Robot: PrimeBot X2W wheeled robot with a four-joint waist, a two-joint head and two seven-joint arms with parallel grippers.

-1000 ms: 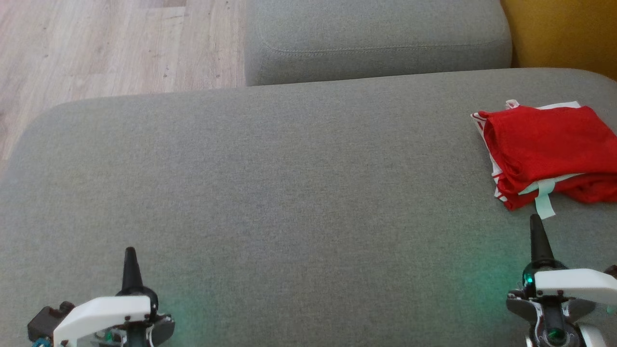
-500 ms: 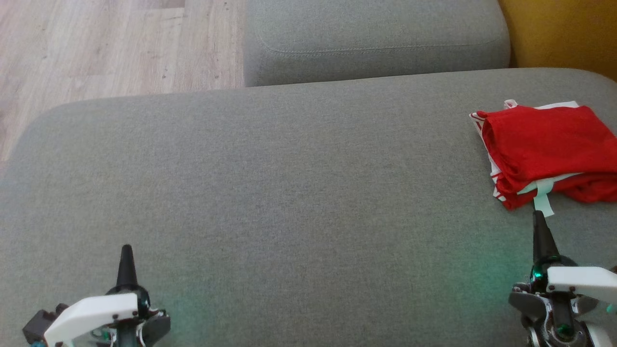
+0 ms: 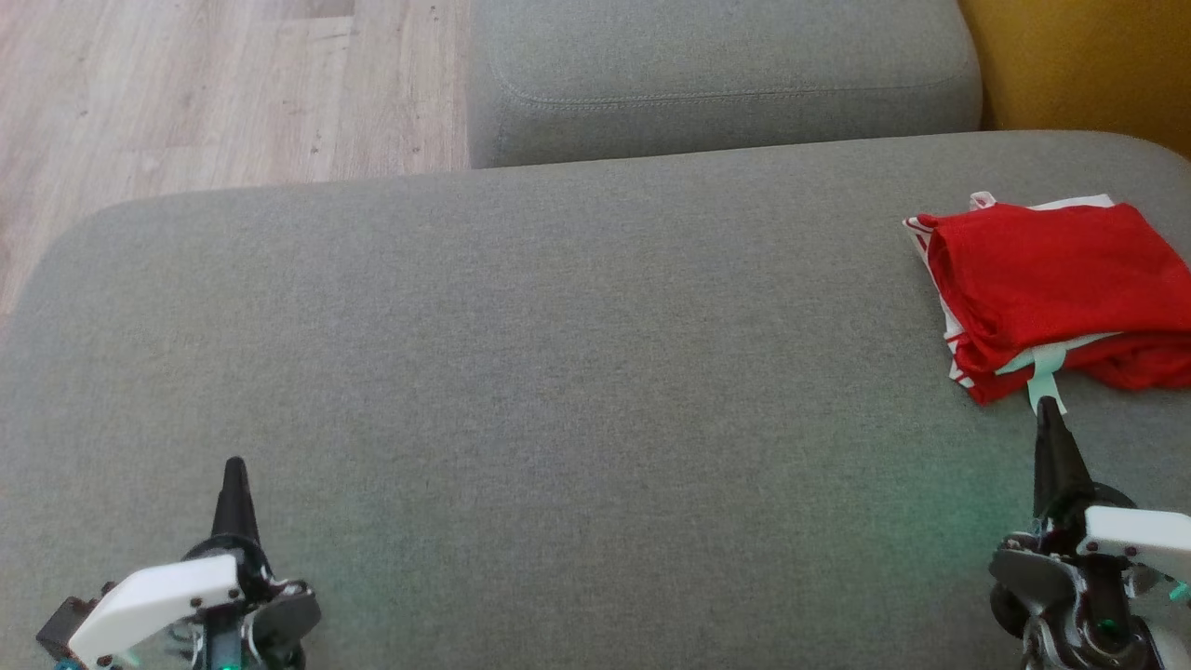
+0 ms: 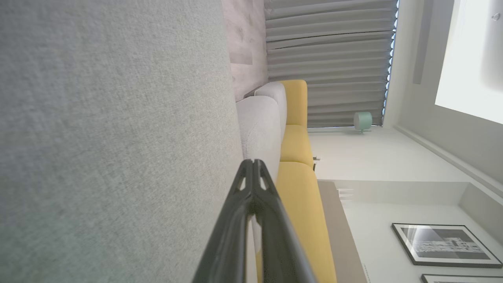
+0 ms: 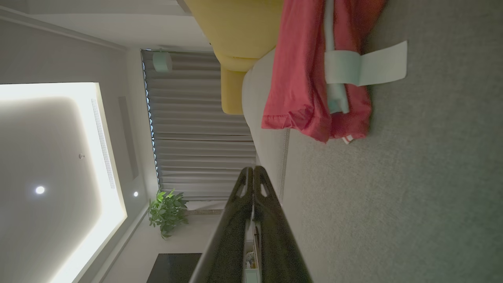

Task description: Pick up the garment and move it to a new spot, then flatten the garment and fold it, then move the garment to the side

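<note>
Grey woven fabric covers the sofa seat (image 3: 558,372) that carries everything. By its near edge, toward the left corner, the left tool (image 3: 234,470) points away from the robot with its two dark fingers pressed together, empty; the left wrist view shows the same tool (image 4: 252,165) closed, tip to tip, just above the weave. By the near edge on the right, the right tool (image 3: 1046,409) is likewise closed on nothing, and the right wrist view shows its tips (image 5: 253,171) meeting.

Just beyond the right tool's tip lies a pale mint strip (image 3: 1044,372) that sticks out of the red garment (image 3: 1051,270). From the right wrist the strip (image 5: 365,68) is blank, with no writing legible on it, and it lies apart from the fingers. The garment (image 5: 298,78) sits folded in a rough, thick square at the seat's right edge, toward the far right corner. Its red top layer is smooth, with white red-striped cloth showing along its left side.

Farther off are a second grey cushion (image 3: 726,84), a wooden floor (image 3: 186,93) and a yellow sofa (image 3: 1079,65). The left wrist view takes in grey curtains (image 4: 330,59) and a framed picture (image 4: 440,243). The right wrist view takes in a potted plant (image 5: 167,212) and a lit ceiling panel (image 5: 51,177).
</note>
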